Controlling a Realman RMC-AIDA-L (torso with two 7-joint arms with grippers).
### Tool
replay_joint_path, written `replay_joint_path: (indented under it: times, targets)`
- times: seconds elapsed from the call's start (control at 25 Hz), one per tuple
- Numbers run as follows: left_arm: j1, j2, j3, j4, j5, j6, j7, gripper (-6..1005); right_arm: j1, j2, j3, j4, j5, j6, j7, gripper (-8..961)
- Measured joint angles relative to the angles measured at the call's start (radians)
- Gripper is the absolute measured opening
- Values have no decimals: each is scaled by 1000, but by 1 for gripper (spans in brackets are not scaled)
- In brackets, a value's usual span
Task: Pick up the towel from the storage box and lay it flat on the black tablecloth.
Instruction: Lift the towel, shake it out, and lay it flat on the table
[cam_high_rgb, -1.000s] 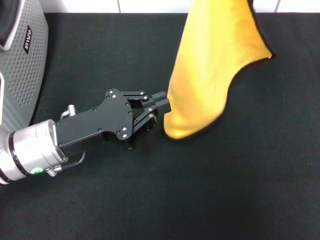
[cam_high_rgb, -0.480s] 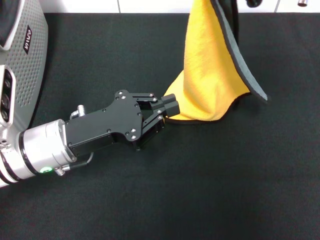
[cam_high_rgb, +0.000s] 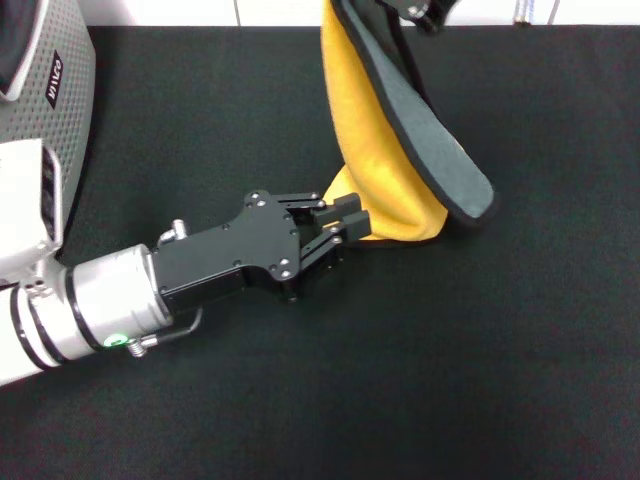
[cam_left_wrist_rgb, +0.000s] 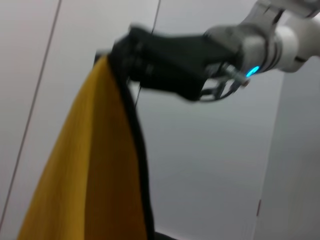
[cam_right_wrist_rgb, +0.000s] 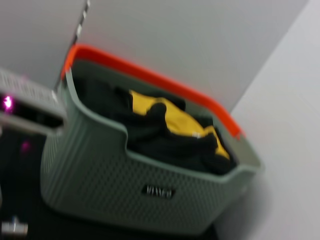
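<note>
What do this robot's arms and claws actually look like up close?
The left gripper is matte black, a flat screwed plate with linked fingers, on a silver-and-white cylindrical wrist bearing a small green light. The right gripper is likewise black on a silver-white wrist, with a blue light.

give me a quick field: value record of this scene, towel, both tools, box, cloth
towel: hanging, yellow-orange face toward the left arm, grey face toward the right, bottom edge touching the black tablecloth
right tool: raised, shut on the towel's top corner
left tool: well above the tablecloth, shut on the towel's bottom corner
storage box: at the robot's left edge of the tablecloth
box contents: more dark and yellow cloths
stage: towel out of the box, not yet laid flat
</note>
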Motion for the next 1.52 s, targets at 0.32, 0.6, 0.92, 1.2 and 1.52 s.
replay_joint_path:
  times: [0.32, 0.6, 0.92, 1.2, 1.52]
  targets:
    - [-67, -4, -2, -184, -45, -51, 58, 302, 13, 1, -22, 28, 102, 74, -100, 12]
    - [-101, -4, -13, -268, -94, -82, 64, 337, 35, 1, -18, 87, 168, 88, -158, 12]
    - [-154, -4, -27, -372, -160, -123, 106, 502, 50, 1, -22, 152, 271, 115, -222, 12]
    - [-160, -4, -53, -389, -168, -143, 110, 569, 59, 2, -22, 221, 322, 117, -255, 12]
    - [-159, -4, -77, -391, -162, -139, 110, 579, 60, 4, -25, 328, 395, 122, -316, 12]
